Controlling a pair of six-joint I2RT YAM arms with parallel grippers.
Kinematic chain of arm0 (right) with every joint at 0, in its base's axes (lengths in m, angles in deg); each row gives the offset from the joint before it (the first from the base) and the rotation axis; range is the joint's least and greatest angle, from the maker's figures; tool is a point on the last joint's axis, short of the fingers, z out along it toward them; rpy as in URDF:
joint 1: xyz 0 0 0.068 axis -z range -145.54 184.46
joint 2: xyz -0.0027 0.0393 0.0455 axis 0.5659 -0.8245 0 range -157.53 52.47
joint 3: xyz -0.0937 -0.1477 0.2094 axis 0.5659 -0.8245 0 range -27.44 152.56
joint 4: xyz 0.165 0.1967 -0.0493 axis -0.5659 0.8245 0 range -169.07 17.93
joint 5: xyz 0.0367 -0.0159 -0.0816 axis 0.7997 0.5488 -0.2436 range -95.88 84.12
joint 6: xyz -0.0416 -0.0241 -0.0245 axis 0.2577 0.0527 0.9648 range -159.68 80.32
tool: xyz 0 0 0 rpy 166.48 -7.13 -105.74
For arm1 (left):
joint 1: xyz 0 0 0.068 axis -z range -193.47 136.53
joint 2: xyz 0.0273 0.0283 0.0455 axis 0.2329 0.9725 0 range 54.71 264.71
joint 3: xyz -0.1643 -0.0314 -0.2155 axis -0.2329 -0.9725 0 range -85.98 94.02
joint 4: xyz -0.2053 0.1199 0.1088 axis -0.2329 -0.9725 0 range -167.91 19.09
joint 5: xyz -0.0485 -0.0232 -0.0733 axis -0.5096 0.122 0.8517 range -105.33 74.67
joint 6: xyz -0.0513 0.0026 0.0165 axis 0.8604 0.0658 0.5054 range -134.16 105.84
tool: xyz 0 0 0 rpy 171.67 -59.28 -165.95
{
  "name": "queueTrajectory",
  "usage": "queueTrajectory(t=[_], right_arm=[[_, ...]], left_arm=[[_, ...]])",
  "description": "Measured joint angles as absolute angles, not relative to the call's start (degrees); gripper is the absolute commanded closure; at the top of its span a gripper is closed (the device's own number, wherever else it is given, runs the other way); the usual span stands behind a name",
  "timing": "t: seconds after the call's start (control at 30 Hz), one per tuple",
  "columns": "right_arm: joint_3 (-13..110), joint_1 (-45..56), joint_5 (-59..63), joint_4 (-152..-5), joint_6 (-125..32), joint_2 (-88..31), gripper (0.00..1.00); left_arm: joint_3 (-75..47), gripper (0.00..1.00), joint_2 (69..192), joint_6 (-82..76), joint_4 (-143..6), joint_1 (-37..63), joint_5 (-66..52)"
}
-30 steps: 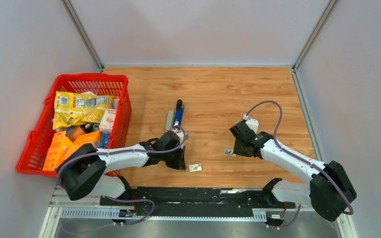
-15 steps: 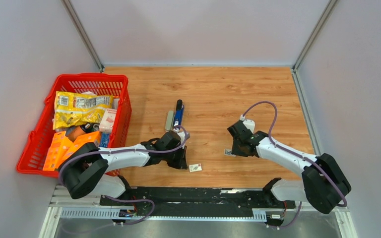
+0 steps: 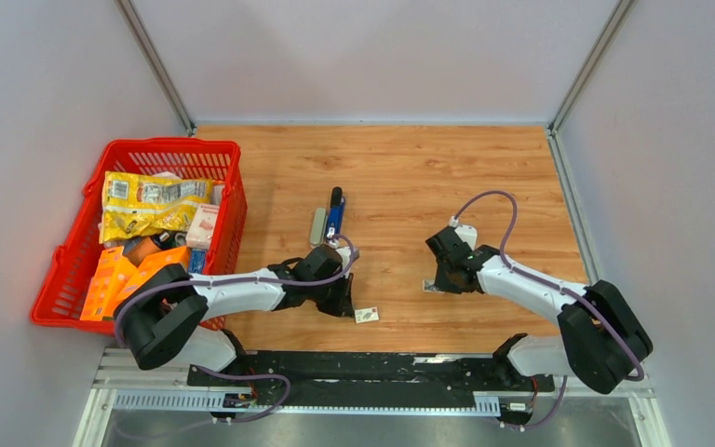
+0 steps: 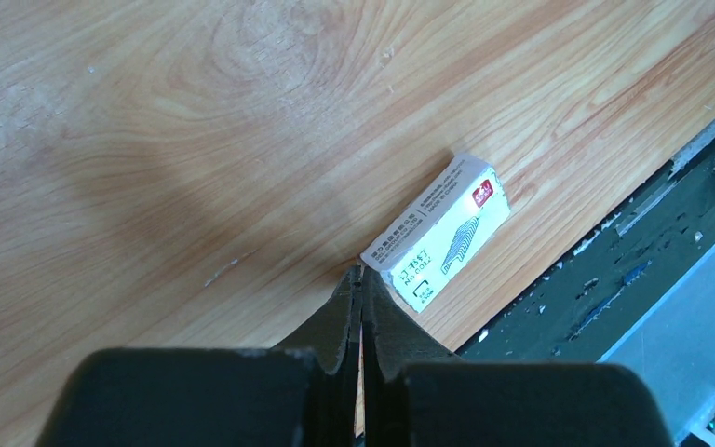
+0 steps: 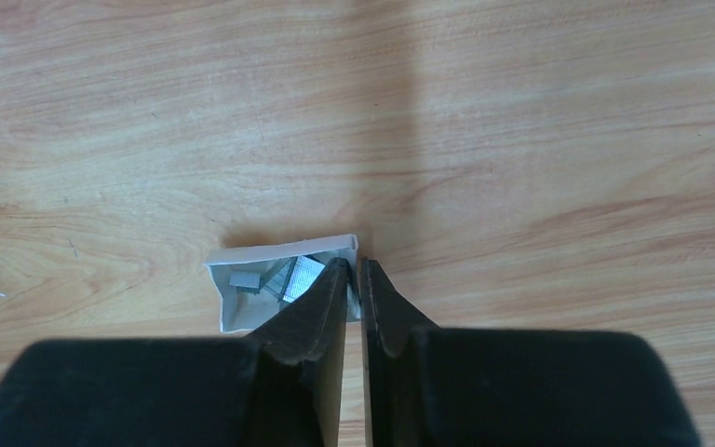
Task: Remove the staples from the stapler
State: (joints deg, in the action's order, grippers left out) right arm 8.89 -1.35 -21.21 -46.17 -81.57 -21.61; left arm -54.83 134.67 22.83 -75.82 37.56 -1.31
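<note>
Right hand (image 5: 354, 268) has narrowed over the white tray (image 5: 275, 250) holding staples (image 5: 303, 277)

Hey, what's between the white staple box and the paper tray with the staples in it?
Nothing: the top view shows only bare table between the staple box and the paper tray holding the staples.

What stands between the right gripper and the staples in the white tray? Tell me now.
Nothing visible does. The right gripper seems to pinch the right wall of the tray, one finger inside it. The staples lie uncovered in the tray, close beside that finger.
</note>
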Motion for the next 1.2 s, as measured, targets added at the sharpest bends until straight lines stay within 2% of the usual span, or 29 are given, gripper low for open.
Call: queueTrajectory(t=[0.13,0.27,0.73,1.2], right_arm=[[8.9,-1.3,-20.8,-46.8,-81.3,-22.9,0.96],[8.9,-1.1,-20.5,-47.3,-81.1,-23.1,1.00],[9.1,-2.3,-20.6,-43.9,-79.2,-18.1,1.00],[9.4,-15.1,-22.5,-38.2,-82.1,-17.6,1.00]], left_arm=[[-54.7,1.00,134.9,22.8,-75.8,37.6,-1.2],[-54.4,1.00,135.3,22.7,-75.8,37.6,-0.9],[-52.7,1.00,137.5,21.5,-75.3,38.3,0.1],[-52.1,1.00,138.4,20.9,-74.9,38.9,0.3]])
